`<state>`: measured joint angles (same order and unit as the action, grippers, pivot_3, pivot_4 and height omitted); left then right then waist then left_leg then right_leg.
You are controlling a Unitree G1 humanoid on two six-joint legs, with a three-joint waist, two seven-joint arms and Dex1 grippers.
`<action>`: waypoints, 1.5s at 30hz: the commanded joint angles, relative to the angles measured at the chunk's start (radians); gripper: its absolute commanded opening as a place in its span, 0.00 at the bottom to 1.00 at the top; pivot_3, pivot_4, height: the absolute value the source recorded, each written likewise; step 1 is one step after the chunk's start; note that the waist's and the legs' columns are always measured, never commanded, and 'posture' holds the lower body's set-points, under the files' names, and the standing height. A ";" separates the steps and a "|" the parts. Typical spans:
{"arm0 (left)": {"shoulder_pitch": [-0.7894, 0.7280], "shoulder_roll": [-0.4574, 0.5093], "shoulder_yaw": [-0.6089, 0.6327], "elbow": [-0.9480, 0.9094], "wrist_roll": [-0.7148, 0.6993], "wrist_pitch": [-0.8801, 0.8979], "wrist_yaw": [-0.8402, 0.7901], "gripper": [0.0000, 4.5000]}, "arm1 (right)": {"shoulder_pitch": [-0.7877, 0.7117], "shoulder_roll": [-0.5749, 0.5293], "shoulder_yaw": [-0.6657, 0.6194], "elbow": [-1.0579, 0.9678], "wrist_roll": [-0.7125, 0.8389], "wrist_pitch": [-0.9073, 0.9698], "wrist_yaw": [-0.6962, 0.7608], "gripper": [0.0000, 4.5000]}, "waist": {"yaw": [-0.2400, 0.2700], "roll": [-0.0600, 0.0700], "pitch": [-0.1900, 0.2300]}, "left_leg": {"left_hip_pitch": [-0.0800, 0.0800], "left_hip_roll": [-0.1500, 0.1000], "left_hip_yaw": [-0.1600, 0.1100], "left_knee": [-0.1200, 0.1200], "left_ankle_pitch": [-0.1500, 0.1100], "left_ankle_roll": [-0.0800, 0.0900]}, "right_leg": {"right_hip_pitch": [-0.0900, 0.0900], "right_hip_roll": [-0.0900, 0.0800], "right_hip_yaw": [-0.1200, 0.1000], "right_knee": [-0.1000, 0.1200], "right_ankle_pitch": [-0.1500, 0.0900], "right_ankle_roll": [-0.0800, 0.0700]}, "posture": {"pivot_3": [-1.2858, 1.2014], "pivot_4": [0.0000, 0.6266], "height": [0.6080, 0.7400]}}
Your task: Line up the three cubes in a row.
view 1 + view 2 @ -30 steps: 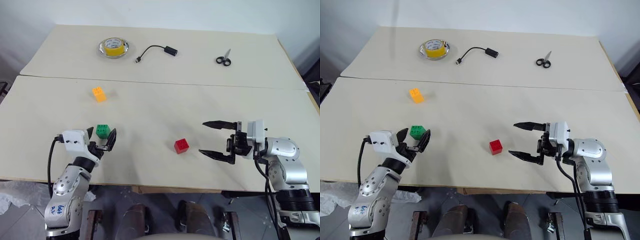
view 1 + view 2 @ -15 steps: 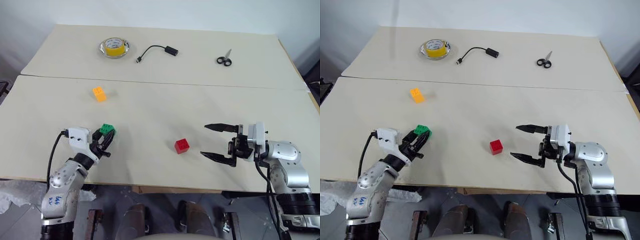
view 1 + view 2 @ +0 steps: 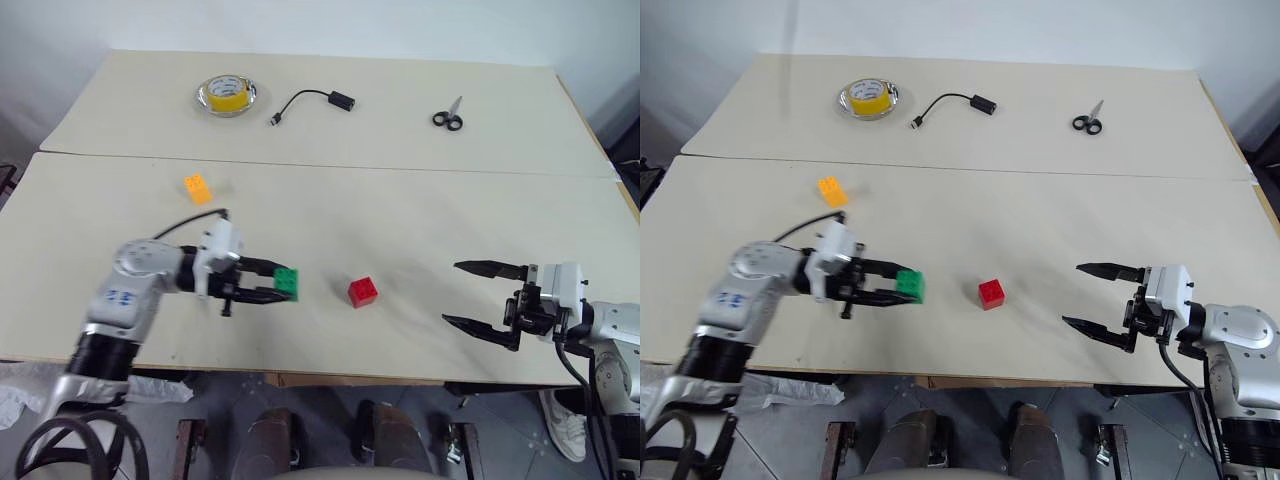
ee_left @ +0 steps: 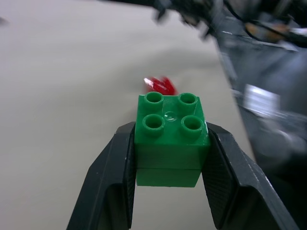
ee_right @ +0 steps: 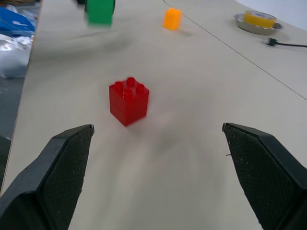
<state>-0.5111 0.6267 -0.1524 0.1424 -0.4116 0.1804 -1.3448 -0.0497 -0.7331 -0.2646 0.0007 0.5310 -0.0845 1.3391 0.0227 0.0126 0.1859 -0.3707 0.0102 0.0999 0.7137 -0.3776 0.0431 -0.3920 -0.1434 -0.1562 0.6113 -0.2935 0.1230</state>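
Observation:
My left gripper (image 3: 278, 284) is shut on the green cube (image 3: 287, 283), studs up, with a black finger on each side (image 4: 168, 143). It holds the cube just above the table, a short way left of the red cube (image 3: 363, 291), which sits near the front middle (image 5: 128, 101). The orange-yellow cube (image 3: 198, 188) lies farther back on the left (image 5: 171, 18). My right gripper (image 3: 480, 297) stands open at the front right, pointing left toward the red cube, well apart from it.
The table (image 3: 400, 220) has a seam across its middle. On the far half lie a yellow tape roll in a metal dish (image 3: 227, 94), a black cable with adapter (image 3: 312, 102) and scissors (image 3: 447, 117). The front edge runs just below both grippers.
My left gripper closed on the green cube, turned to point right and carried it right toward the red cube. My right gripper drew back to the right, still open.

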 commanded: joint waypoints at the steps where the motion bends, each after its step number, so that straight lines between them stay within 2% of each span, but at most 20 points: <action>1: -0.091 -0.072 -0.071 0.155 0.116 -0.138 -0.017 0.33 | 0.046 -0.013 -0.057 -0.072 0.031 0.003 -0.027 1.00 | 0.001 -0.001 0.000 | 0.000 0.001 0.000 0.000 0.000 0.000 | 0.000 0.000 0.000 0.000 0.000 0.000 | 0.52 0.24 1.00; 5: -0.179 -0.138 -0.110 0.363 0.206 -0.258 -0.020 0.33 | 0.120 -0.007 -0.082 -0.132 0.041 0.013 -0.051 1.00 | 0.001 -0.001 0.001 | 0.000 0.000 0.000 0.001 0.000 0.000 | 0.000 0.000 0.001 0.001 0.000 0.000 | 0.52 0.24 1.00; 8: -0.193 -0.151 -0.101 0.398 0.218 -0.282 -0.024 0.33 | 0.138 -0.004 -0.086 -0.151 0.045 0.018 -0.064 1.00 | 0.002 -0.001 0.001 | 0.000 0.001 -0.001 0.001 0.000 0.000 | 0.000 -0.001 0.001 0.001 0.000 0.000 | 0.52 0.24 1.00; 20: -0.109 -0.067 -0.056 0.258 0.197 -0.258 -0.039 0.33 | 0.129 0.008 -0.062 -0.129 0.038 0.004 -0.073 1.00 | -0.001 -0.001 0.001 | 0.001 0.004 -0.001 0.002 0.000 0.001 | 0.000 -0.002 0.001 0.003 0.000 0.000 | 0.52 0.24 1.00; 27: -0.076 -0.047 -0.030 0.241 0.167 -0.225 -0.067 0.33 | 0.105 0.014 -0.042 -0.113 0.035 0.002 -0.065 1.00 | 0.001 -0.001 0.001 | 0.001 0.004 -0.001 0.002 0.000 0.001 | 0.000 -0.003 0.001 0.003 0.000 0.000 | 0.52 0.24 1.00; 32: -0.064 -0.053 0.026 0.235 0.133 -0.227 -0.039 0.70 | 0.082 0.024 -0.025 -0.102 0.025 0.001 -0.077 1.00 | 0.001 -0.001 0.001 | 0.001 0.004 -0.001 0.002 0.000 0.001 | 0.000 -0.003 0.001 0.003 0.000 0.000 | 0.52 0.24 1.00; 36: 0.056 0.013 0.242 0.085 -0.024 -0.149 0.031 0.97 | 0.029 0.061 -0.004 -0.128 0.065 0.063 -0.131 1.00 | -0.011 -0.001 0.001 | 0.001 0.004 -0.001 0.002 0.000 0.001 | 0.000 -0.004 0.001 0.004 0.000 0.000 | 0.52 0.24 1.00; 39: 0.195 0.059 0.364 -0.016 -0.055 -0.101 0.129 0.97 | 0.001 0.089 0.007 -0.146 0.071 0.066 -0.156 1.00 | -0.025 -0.001 0.001 | 0.001 0.005 -0.003 0.001 0.000 0.001 | 0.000 -0.004 0.000 0.004 0.000 -0.001 | 0.52 0.24 1.00; 41: 0.323 0.051 0.490 -0.079 -0.062 -0.083 0.258 0.98 | -0.025 0.115 0.026 -0.161 0.071 0.067 -0.178 1.00 | -0.027 0.000 0.001 | 0.001 0.004 -0.003 0.001 0.000 0.001 | 0.000 -0.005 0.000 0.003 0.000 -0.001 | 0.52 0.24 1.00; 45: 0.521 -0.038 0.710 -0.154 -0.105 -0.059 0.492 0.98 | -0.077 0.165 0.062 -0.178 0.060 0.062 -0.219 1.00 | -0.024 -0.001 0.002 | 0.001 0.004 -0.004 0.001 0.000 0.001 | 0.000 -0.005 0.000 0.003 0.000 -0.001 | 0.52 0.24 1.00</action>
<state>-0.0253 0.6133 0.4630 0.0421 -0.4747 0.1196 -0.9438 -0.1114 -0.5811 -0.1990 -0.1365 0.5781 -0.0122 1.1414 -0.0014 0.0114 0.1876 -0.3697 0.0146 0.0953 0.7152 -0.3774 0.0440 -0.3913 -0.1494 -0.1557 0.6146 -0.2939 0.1222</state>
